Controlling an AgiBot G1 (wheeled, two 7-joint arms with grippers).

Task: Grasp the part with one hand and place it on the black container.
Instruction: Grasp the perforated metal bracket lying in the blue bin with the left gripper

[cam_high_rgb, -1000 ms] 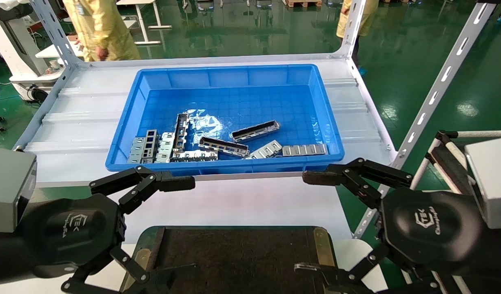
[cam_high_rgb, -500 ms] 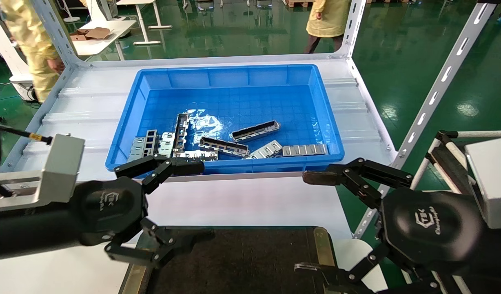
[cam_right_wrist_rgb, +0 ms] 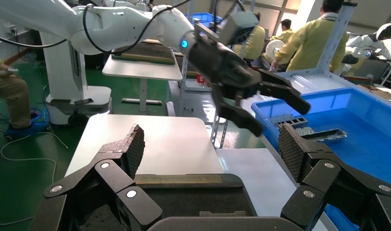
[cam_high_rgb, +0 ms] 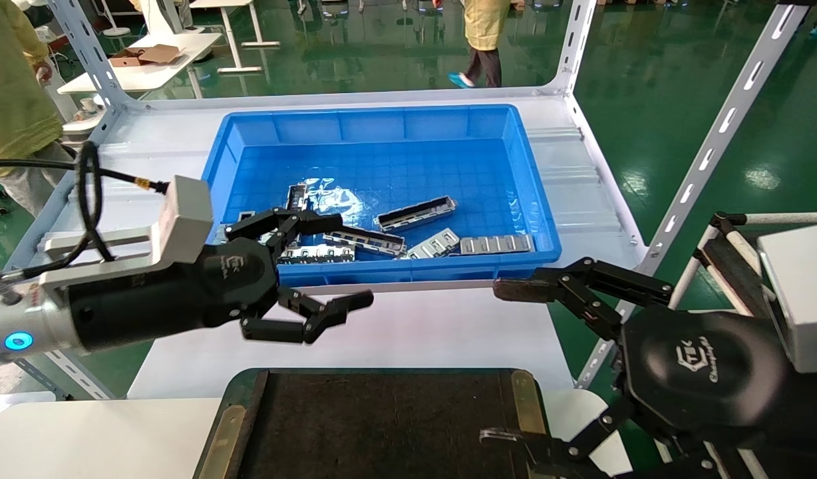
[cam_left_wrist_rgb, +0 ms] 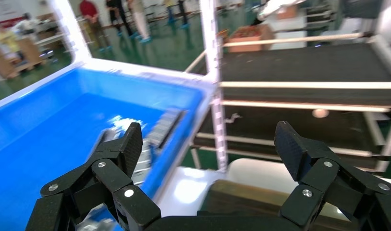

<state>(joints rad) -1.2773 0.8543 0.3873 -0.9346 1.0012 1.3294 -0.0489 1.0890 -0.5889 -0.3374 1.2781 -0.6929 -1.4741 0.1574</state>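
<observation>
Several silver-grey channel bars lie in the blue bin: one part [cam_high_rgb: 416, 212] near the middle, another [cam_high_rgb: 364, 239] closer to the front, a third [cam_high_rgb: 295, 198] partly behind my left gripper. One shows in the right wrist view [cam_right_wrist_rgb: 329, 134]. My left gripper [cam_high_rgb: 347, 261] is open and empty, held over the bin's front rim, one finger over the bin and one over the white shelf; it also shows in its own view [cam_left_wrist_rgb: 210, 144]. The black container [cam_high_rgb: 382, 426] lies at the near edge, below it. My right gripper [cam_high_rgb: 501, 362] is open and empty beside the container's right side.
The blue bin [cam_high_rgb: 528, 193] sits on a white shelf [cam_high_rgb: 408, 332] with slotted uprights [cam_high_rgb: 714, 140]. Short ribbed silver plates [cam_high_rgb: 496, 244] lie at the bin's front. People in yellow coats walk behind the shelf. A dark rack [cam_high_rgb: 728, 266] stands at the right.
My left gripper has moved from beside the black container forward and right to the bin's front rim, still open. My right gripper has not moved.
</observation>
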